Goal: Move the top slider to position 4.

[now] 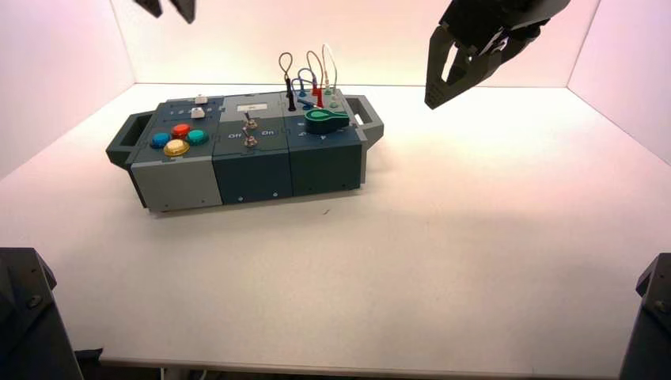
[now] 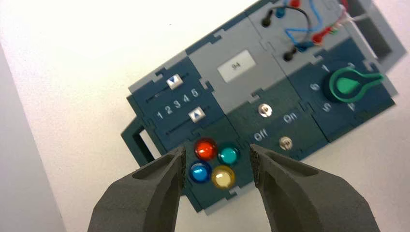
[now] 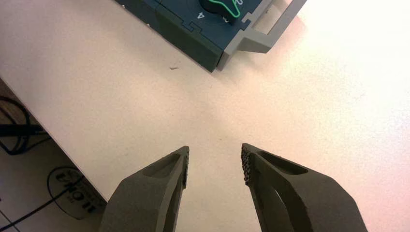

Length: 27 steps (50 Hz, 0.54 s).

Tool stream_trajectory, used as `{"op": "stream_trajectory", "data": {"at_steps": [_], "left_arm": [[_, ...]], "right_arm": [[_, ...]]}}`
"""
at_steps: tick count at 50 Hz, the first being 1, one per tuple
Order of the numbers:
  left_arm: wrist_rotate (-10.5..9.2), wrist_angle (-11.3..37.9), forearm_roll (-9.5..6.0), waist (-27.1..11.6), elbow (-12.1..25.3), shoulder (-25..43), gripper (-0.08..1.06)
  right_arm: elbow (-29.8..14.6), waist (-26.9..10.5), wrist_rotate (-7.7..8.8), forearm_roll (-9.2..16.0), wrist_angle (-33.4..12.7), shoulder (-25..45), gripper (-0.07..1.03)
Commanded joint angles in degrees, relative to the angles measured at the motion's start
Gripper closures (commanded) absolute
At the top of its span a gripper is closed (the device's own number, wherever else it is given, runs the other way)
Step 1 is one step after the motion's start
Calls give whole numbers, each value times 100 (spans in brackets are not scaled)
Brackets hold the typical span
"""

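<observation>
- While the box is looked at with 12 o'clock as its far side, the small white rounded top slider knob [image 2: 174,81] can be found near 11 o'clock; it is lined up with the 4 on its dark blue-grey numbered track.
- The black left gripper [image 2: 218,150] is seen high up, at about 11 o'clock from the box in the high view. Its two fingers are spread wide, and nothing is held or touched by them.
- The black right gripper [image 1: 449,83] is seen at about 2 o'clock from the box, above the table, with its fingers apart and nothing held.
- A second white square slider knob [image 2: 197,114] is placed nearer 6 o'clock than the top one.
- Four round shiny push buttons, red [image 2: 205,149], green [image 2: 228,154], blue [image 2: 199,171] and yellow [image 2: 223,177], are grouped near 9 o'clock.
- The number 94 is shown on a pale little screen [image 2: 236,65] near 12 o'clock.
- A big round green knob [image 2: 346,85] is set near 2 o'clock.
</observation>
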<state>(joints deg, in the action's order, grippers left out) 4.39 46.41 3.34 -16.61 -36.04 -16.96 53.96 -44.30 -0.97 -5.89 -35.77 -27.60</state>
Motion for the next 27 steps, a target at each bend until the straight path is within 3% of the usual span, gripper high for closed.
{"op": "stream_trajectory", "data": {"at_steps": [1, 8, 27], "left_arm": [[-26, -404, 18, 0, -422, -439, 29], [-62, -694, 18, -26, -809, -492, 29], [-62, -721, 18, -97, -809, -475, 29]], "right_arm": [[-176, 18, 0, -18, 26, -62, 39], [-185, 18, 9, -18, 18, -62, 39], [-176, 18, 0, -18, 9, -44, 39]]}}
